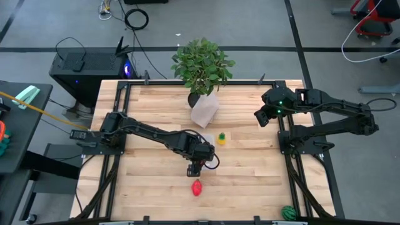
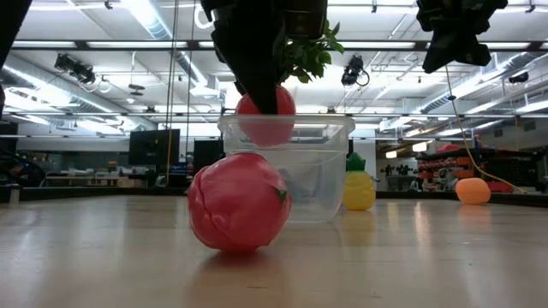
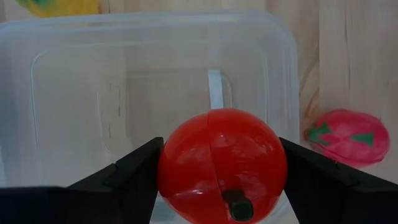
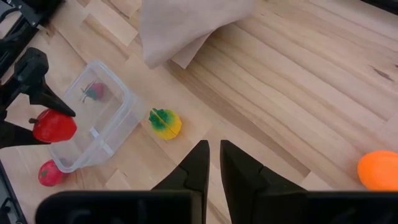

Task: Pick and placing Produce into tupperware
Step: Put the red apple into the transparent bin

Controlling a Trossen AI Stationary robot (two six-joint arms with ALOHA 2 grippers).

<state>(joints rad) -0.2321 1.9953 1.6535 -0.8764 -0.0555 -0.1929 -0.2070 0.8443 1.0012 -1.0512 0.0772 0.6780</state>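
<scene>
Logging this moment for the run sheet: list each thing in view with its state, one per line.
Left gripper: shut on red tomato, above the tub.
Red tomato: held, not yet released.
Clear tub: upright, lidless, one small red piece inside.
Pinkish-red fruit: loose on table beside tub.
Yellow pineapple: on table, outside tub.
Orange fruit: on table, apart.
Right gripper: shut, empty, raised.

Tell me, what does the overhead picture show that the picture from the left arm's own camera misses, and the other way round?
Of the two, only the overhead view shows the potted plant, the waiting right gripper near the table's far right corner with jaws shut, and a striped green piece at the table's near right edge.

Of the two, only the left wrist view shows the left gripper with its jaws shut on a red tomato, held above the clear tub.

Both show the pinkish-red fruit beside the tub and the yellow piece.
</scene>
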